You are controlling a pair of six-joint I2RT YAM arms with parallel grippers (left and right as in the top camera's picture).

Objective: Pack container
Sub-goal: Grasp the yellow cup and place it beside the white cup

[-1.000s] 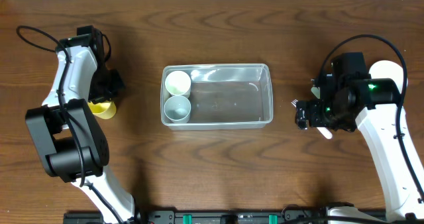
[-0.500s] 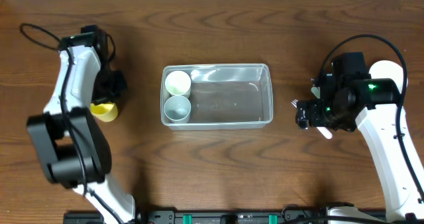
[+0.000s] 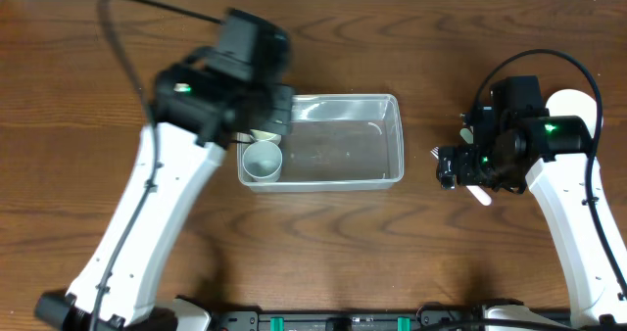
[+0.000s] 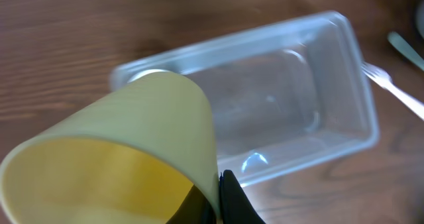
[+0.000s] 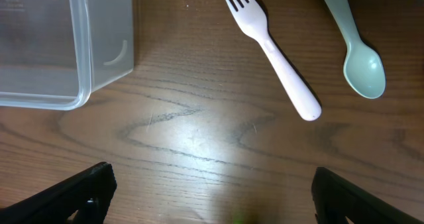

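The clear plastic container (image 3: 392, 140) lies at the table's middle; it also shows in the left wrist view (image 4: 311, 98) and its corner in the right wrist view (image 5: 99, 45). A pale grey cup (image 3: 262, 161) stands in its left end; a white cup next to it is mostly hidden under my left arm. My left gripper (image 4: 222, 197) is shut on the wall of a yellow cup (image 4: 132, 151) and holds it above the container's left end. My right gripper (image 5: 212, 191) is open and empty above bare table, right of the container.
A white plastic fork (image 5: 275, 55) and a pale green spoon (image 5: 358, 52) lie on the table right of the container, just beyond my right gripper. The left arm (image 3: 186, 174) crosses the table's left half.
My left arm has swung from the far left to over the container's left end, carrying the yellow cup off the table. The right arm has not moved.
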